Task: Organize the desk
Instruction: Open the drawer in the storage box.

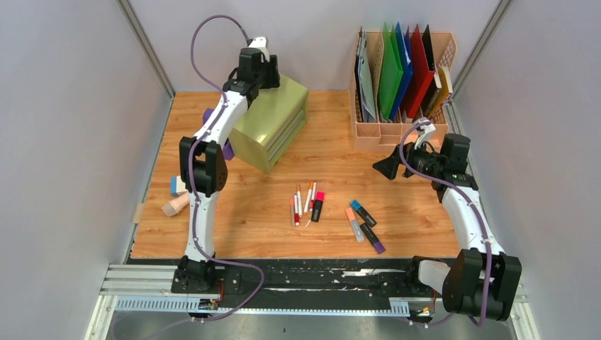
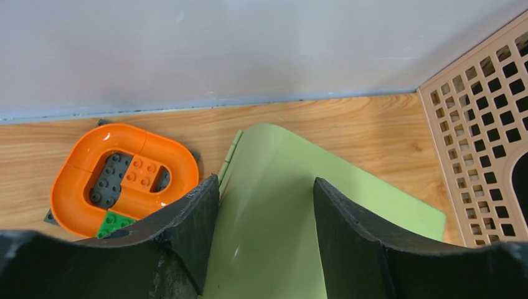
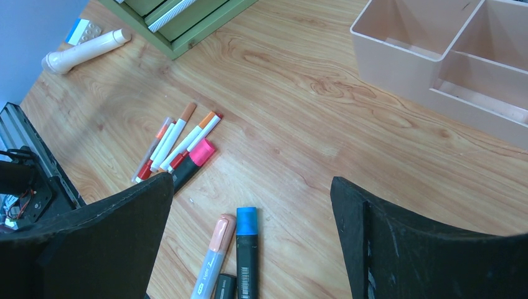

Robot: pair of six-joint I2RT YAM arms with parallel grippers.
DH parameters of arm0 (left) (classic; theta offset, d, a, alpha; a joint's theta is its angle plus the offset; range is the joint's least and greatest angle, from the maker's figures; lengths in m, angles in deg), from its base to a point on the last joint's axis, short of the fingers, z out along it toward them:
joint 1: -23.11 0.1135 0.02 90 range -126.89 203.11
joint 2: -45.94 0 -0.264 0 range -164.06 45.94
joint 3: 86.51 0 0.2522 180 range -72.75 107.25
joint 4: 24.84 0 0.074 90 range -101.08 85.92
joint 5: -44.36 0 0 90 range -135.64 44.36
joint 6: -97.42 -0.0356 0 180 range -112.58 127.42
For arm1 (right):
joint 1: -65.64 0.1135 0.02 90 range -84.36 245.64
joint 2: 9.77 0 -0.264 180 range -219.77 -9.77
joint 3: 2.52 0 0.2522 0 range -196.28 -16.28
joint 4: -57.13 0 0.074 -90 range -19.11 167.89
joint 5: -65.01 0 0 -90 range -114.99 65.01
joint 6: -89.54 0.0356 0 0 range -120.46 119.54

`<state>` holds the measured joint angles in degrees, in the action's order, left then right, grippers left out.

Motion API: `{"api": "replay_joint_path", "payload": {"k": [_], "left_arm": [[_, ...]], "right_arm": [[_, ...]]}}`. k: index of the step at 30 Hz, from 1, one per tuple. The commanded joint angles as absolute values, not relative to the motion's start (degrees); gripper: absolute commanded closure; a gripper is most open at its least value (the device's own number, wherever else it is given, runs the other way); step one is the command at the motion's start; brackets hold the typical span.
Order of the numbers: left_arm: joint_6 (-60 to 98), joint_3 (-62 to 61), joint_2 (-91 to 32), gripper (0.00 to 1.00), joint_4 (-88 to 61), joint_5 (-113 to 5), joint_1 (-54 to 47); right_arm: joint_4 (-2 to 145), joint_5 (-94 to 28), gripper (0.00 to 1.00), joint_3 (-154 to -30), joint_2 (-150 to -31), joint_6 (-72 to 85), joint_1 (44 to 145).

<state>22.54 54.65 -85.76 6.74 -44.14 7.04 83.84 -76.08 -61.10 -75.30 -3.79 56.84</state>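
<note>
The wooden desk (image 1: 333, 142) carries a cluster of thin pens (image 1: 303, 202), a black marker with a pink cap (image 1: 317, 205), and three highlighters (image 1: 365, 223). My left gripper (image 1: 261, 55) is open over the back top edge of the olive-green drawer chest (image 1: 273, 124); in the left wrist view its jaws (image 2: 264, 199) straddle the chest top (image 2: 274, 237) without closing on it. My right gripper (image 1: 386, 166) is open and empty above the desk. In the right wrist view (image 3: 252, 187) it hangs over the blue-capped marker (image 3: 245, 249) and the peach highlighter (image 3: 215, 255).
The peach file rack (image 1: 400, 85) with coloured folders stands at the back right. An orange toy ring with bricks (image 2: 124, 177) lies behind the chest by the wall. A peach tube (image 1: 175, 205) and a blue item (image 1: 177, 185) lie at the left edge. The metal rail (image 1: 312, 283) runs along the near edge.
</note>
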Motion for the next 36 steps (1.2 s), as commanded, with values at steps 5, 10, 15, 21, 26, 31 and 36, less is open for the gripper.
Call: {"api": "replay_joint_path", "payload": {"k": [5, 10, 15, 21, 26, 31, 36], "left_arm": [[21.0, 48.0, -82.6, 0.26, 21.0, -51.0, 6.5], [20.5, 48.1, -82.5, 0.21, 25.2, -60.4, 6.5], [19.6, 48.9, -83.5, 0.21, 29.2, -69.5, 6.5], [16.3, 48.8, -84.9, 0.22, 34.2, -76.7, 6.4], [13.7, 45.2, -83.7, 0.22, 34.7, -79.1, 6.1], [13.7, 39.8, -81.0, 0.22, 33.5, -78.3, 6.0], [14.3, 31.3, -74.7, 0.23, 29.5, -76.0, 6.0]], "right_arm": [[81.7, -76.7, 0.0, -60.7, -75.4, -4.7, 57.0], [81.7, -76.5, 0.0, -60.6, -75.4, -4.8, 57.0], [81.7, -76.3, 0.0, -60.6, -75.6, -4.8, 57.0], [81.6, -76.8, 0.0, -60.5, -76.2, -4.5, 57.0], [80.6, -78.0, 0.0, -60.6, -77.6, -2.0, 57.4], [75.6, -80.9, 0.01, -60.7, -80.1, 5.1, 61.6], [66.3, -81.6, 0.07, -63.4, -87.3, 12.6, 69.1]]}}
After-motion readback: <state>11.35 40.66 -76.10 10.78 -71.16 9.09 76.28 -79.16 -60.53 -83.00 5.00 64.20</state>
